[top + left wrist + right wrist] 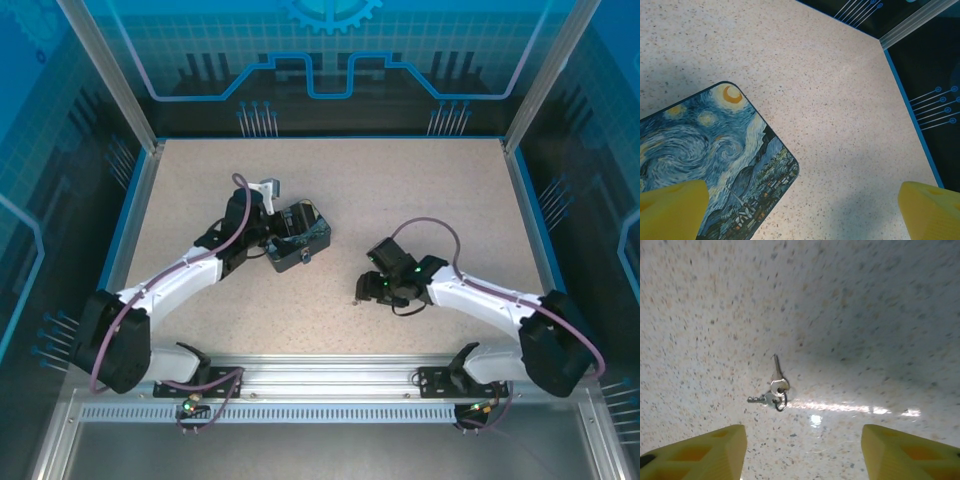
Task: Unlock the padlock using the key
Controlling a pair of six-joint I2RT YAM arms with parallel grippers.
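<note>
**Padlock task: early stage, key not yet picked up**

Key [778, 382]: thin metal, lying flat on the surface [865, 315], joined by a small ring [781, 402] to a second key [759, 399] that lies across it. It sits ahead of the right tool and between the lines of its two fingers, apart from both. Nothing is touching it.

Padlock: small, hanging at the front of the box. I cannot tell whether its shackle is closed.

Right tool [802, 427]: partly open, holding nothing, low over the surface and pointed at the key.

Left tool [802, 185]: spread wide, holding nothing. One finger overlaps the near corner of the box [705, 150]; whether it touches the lid cannot be told.

Box: painted with a swirling night sky, lid up, flat on the surface in the left half of the top view.

Status, as a judgement:
- Done: both arms appear to be set at their stations.
- Remaining: grip the key, bring it to the padlock, insert it, turn it, and free the shackle.
</note>
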